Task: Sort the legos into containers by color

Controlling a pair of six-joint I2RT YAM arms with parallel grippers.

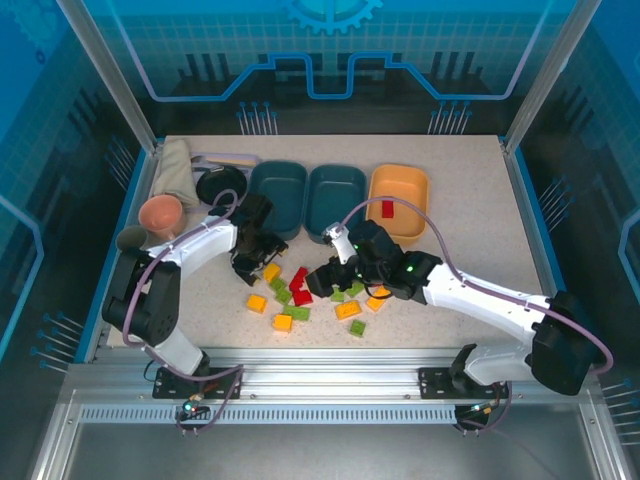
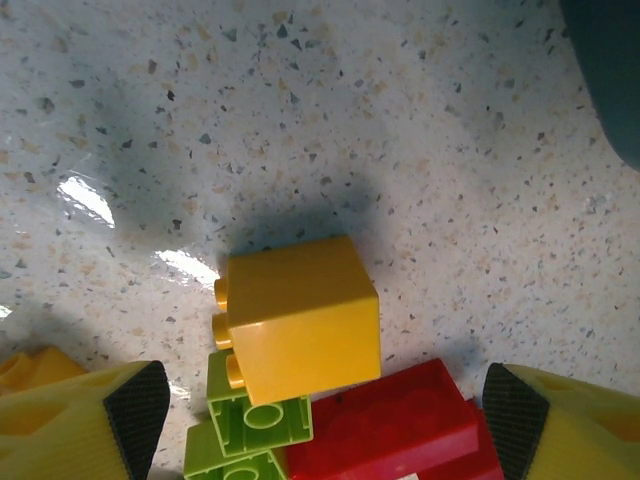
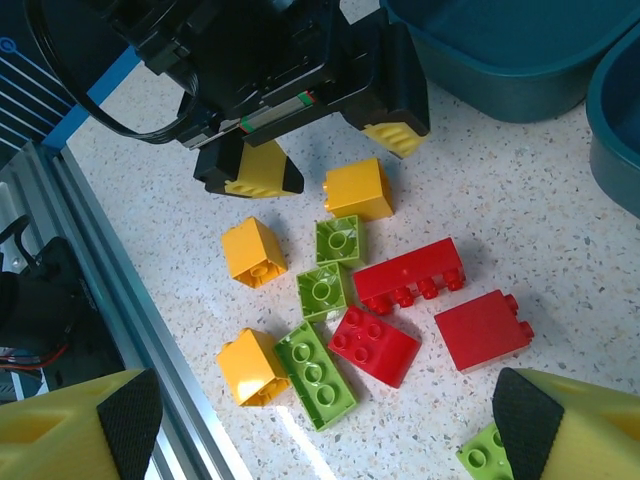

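Near the front middle of the counter (image 1: 470, 200), red, yellow and green legos (image 1: 300, 295) lie scattered. Above a yellow brick (image 2: 300, 315) hovers the left pincer (image 2: 325, 412), spread wide. Over the pile, the right pincer (image 3: 325, 420) is spread too. One red brick (image 1: 387, 208) lies in the orange bin (image 1: 415, 180), beside two teal bins (image 1: 277, 195).

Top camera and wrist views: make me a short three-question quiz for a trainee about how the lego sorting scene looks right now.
1. True or false: the orange bin holds one red brick.
2. In the left wrist view, the brick nearest the picture's middle is which colour? A red, B yellow, C green.
3. Fill in: the number of teal bins standing beside the orange bin is ___.
Key: 1 true; 2 B; 3 two.
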